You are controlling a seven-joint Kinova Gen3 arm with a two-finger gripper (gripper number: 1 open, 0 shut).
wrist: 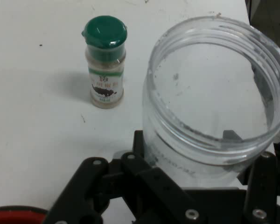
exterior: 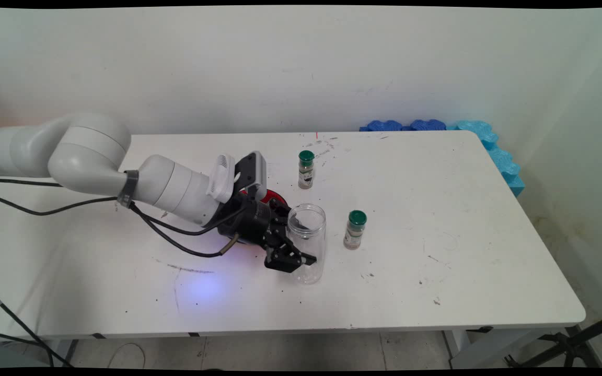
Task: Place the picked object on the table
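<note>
The pincer (exterior: pixel 301 243) is clamped on a clear open jar (exterior: pixel 307 245) standing on the white table (exterior: pixel 463 250); a red lid (exterior: pixel 269 197) lies behind it; two green-capped spice bottles (exterior: pixel 355 229) (exterior: pixel 305 169) stand near, apart.

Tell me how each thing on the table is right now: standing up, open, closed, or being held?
clear jar: upright, no lid, empty, gripped.
gripper: fingers shut on the clear jar.
far spice bottle: upright, green cap on.
near spice bottle: upright, green cap on.
red thing: flat behind the gripper, mostly hidden.
</note>
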